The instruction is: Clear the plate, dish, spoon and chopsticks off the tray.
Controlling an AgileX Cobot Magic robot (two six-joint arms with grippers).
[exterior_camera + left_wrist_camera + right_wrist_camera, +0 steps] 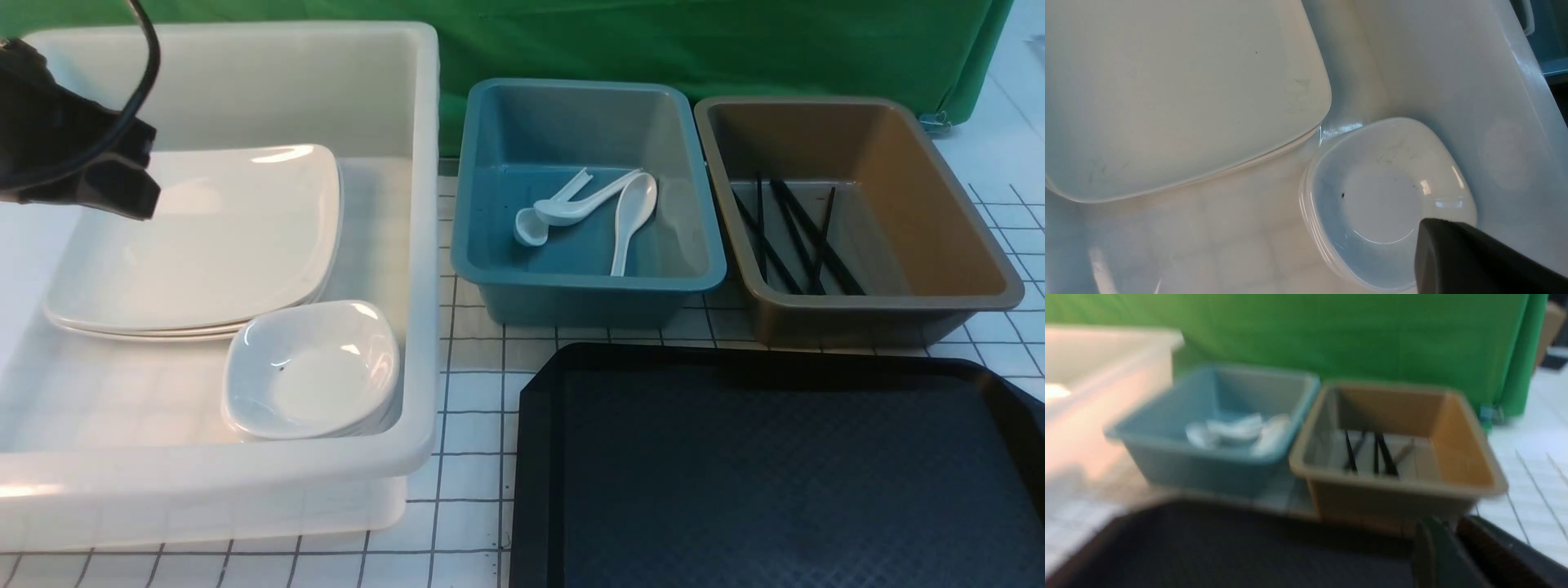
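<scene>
The black tray (775,474) lies bare at the front right. A stack of large white plates, the top plate (196,237) (1175,94) uppermost, rests in the white bin. Beside it sits a stack of small dishes, with the top dish (314,367) (1384,196) glossy and empty. White spoons (633,212) lie in the teal bin and black chopsticks (796,237) in the brown bin. My left gripper (135,192) (1429,226) hovers shut and empty above the white bin, over the dish's edge. My right gripper (1447,528) is slightly open and empty above the tray's (1229,547) far right part.
The deep white bin (424,245) fills the left side. The teal bin (588,282) and the brown bin (882,306) stand side by side behind the tray. A green curtain (694,41) closes the back. The right wrist view is blurred.
</scene>
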